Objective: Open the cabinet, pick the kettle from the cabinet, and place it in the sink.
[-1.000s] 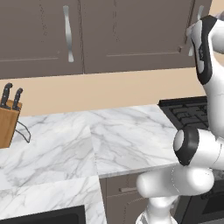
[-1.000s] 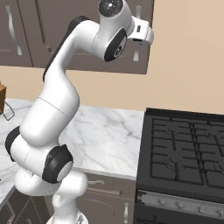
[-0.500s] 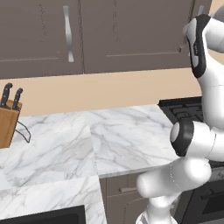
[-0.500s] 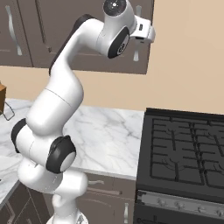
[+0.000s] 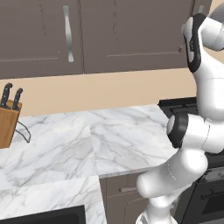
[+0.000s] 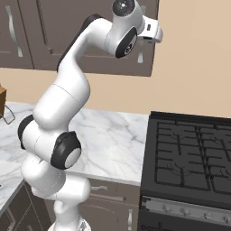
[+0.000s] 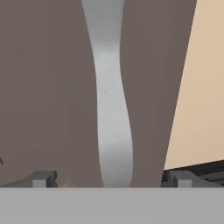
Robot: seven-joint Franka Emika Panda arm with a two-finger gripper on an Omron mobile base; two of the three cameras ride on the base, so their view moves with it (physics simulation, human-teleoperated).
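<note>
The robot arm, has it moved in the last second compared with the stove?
Yes. In the right base view the arm has straightened up, its elbow swinging right toward the stove and the cabinet, which stay fixed.

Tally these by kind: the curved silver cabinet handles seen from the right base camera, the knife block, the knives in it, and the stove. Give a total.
Curved silver cabinet handles: 4
Knife block: 1
Knives: 2
Stove: 1
Total: 8
</note>
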